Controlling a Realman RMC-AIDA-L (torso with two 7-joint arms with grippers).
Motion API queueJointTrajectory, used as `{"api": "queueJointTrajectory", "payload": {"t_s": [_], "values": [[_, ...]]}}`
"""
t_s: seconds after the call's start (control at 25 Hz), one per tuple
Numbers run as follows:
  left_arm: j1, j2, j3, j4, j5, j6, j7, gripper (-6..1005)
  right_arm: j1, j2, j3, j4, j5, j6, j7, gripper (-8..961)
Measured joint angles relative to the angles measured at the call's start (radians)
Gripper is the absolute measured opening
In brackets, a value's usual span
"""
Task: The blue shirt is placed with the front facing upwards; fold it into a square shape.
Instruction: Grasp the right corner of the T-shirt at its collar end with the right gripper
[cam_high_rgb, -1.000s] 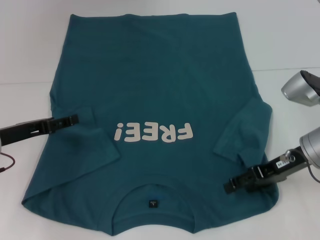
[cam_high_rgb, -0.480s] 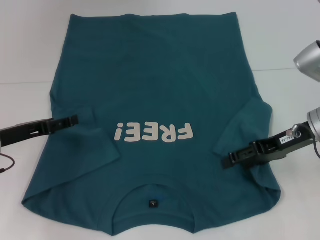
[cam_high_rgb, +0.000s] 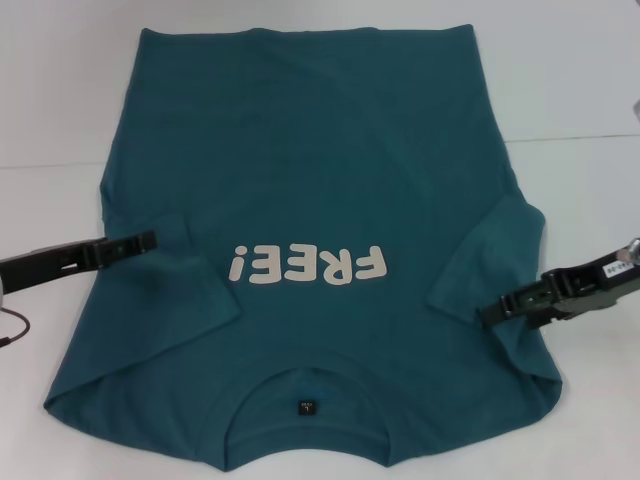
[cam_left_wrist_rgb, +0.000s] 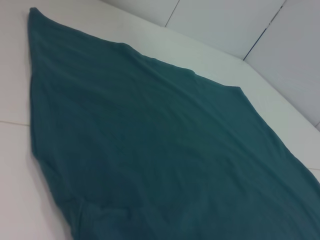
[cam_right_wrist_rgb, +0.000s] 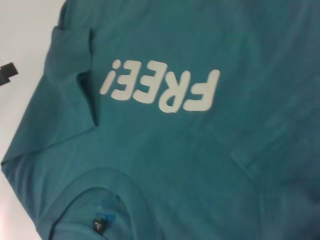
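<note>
The blue shirt (cam_high_rgb: 310, 200) lies flat on the white table, front up, with its collar and neck label (cam_high_rgb: 306, 407) nearest me. Cream "FREE!" lettering (cam_high_rgb: 308, 266) runs across the chest and also shows in the right wrist view (cam_right_wrist_rgb: 162, 90). Both short sleeves are folded inward over the body. My left gripper (cam_high_rgb: 147, 240) reaches in from the left, its tip at the folded left sleeve's edge. My right gripper (cam_high_rgb: 492, 312) hovers at the shirt's right edge, beside the folded right sleeve (cam_high_rgb: 490, 255). The left wrist view shows the shirt's plain cloth (cam_left_wrist_rgb: 160, 150) and white table around it.
White table (cam_high_rgb: 580, 190) surrounds the shirt on the left, right and far sides. A thin cable (cam_high_rgb: 12, 330) hangs by the left arm at the table's left edge. The left gripper's dark tip (cam_right_wrist_rgb: 7, 72) shows far off in the right wrist view.
My right gripper has moved away from the shirt's near right corner, going farther from me and out to the right edge. The left gripper and the shirt have stayed still.
</note>
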Motion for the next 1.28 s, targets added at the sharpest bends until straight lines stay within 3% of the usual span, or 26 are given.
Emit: {"api": "queueJointTrajectory", "payload": {"t_s": [0.84, 1.28], "values": [[-0.001, 0.001, 0.001, 0.007, 0.001, -0.001, -0.003, 875, -0.013, -0.004, -0.008, -0.002, -0.211, -0.035, 0.025, 907], [-0.001, 0.0, 0.001, 0.007, 0.001, -0.001, -0.001, 875, 0.007, 0.025, -0.013, 0.003, -0.26, 0.008, 0.066, 908]]}}
